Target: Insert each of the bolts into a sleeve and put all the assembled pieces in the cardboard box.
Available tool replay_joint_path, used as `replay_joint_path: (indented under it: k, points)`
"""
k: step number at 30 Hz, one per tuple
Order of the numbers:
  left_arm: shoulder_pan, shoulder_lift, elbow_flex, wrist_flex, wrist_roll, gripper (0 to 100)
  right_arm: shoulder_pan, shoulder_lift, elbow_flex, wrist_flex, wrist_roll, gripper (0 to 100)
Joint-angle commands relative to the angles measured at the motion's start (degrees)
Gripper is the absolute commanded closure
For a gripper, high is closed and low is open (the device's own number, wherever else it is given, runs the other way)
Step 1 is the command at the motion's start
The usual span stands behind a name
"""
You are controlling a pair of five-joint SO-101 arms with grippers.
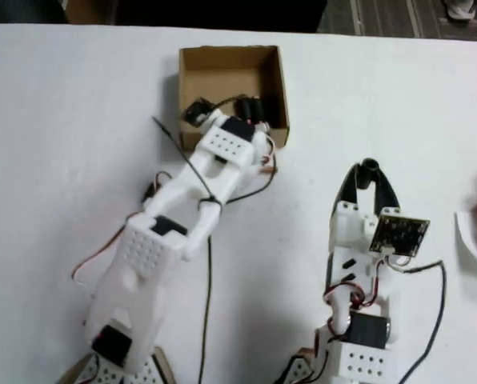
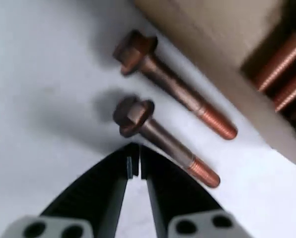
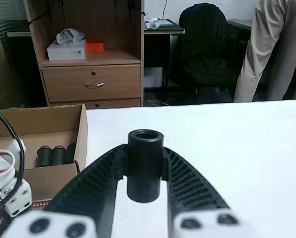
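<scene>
Black sleeve upright, clamped in right pincer.

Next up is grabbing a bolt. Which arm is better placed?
Left. The left claw, shut and empty, sits right by the nearest bolt of two lying loose beside the cardboard box. The right claw is shut on a sleeve, so it likely just holds.

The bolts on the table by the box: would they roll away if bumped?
Likely they'd roll in a short arc: the bolts have round shafts but wider heads. They look like solid metal, so probably stiff and heavy for their size. The smooth shafts may slip when pinched.
</scene>
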Motion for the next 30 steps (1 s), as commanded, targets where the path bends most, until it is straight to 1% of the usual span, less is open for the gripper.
replay_joint_path:
  k: [1, 6, 8, 10, 14, 16, 18, 20, 24, 26, 30]
  points:
    - [1.0, -1.3, -0.9, 0.7, -1.8, 96, 0.7, -1.5, 0.4, -0.4, 0.0, 97.8]
    - [1.4, -1.8, -2.0, 0.4, -1.9, 96, 0.7, -1.5, 0.4, -0.2, 0.0, 97.8]
    - [2.2, -1.8, -4.0, 1.8, -4.0, 95, 0.7, -1.5, 0.4, -0.2, 0.0, 97.8]
    - [3.0, -1.8, -7.0, 4.7, -6.1, 90, 0.7, -1.5, 0.4, -0.1, 0.0, 97.8]
    - [3.8, -1.4, -14.3, 10.4, -6.9, 74, 0.7, -1.5, 0.4, -0.1, 0.0, 97.8]
    - [3.4, -1.2, -15.6, 10.8, -6.9, 67, 0.7, -1.5, 0.4, -0.1, 0.0, 97.8]
    - [3.3, -1.2, -15.6, 10.5, -6.8, 64, 0.7, -1.5, 0.4, -0.1, 0.0, 97.8]
    - [3.3, -1.1, -15.6, 10.4, -6.2, 64, 0.7, -1.5, 0.4, -0.1, 0.0, 97.8]
    - [2.8, 1.5, -14.8, 10.4, 1.7, 64, 0.7, -1.5, 0.4, -0.1, 0.0, 97.8]
    - [2.7, 3.6, -15.1, 10.5, 4.3, 64, 0.7, -1.5, 0.4, -0.1, 0.0, 97.8]
    - [2.7, 6.4, -15.3, 10.5, 5.0, 64, 2.1, -1.5, 0.4, -0.3, 0.0, 97.8]
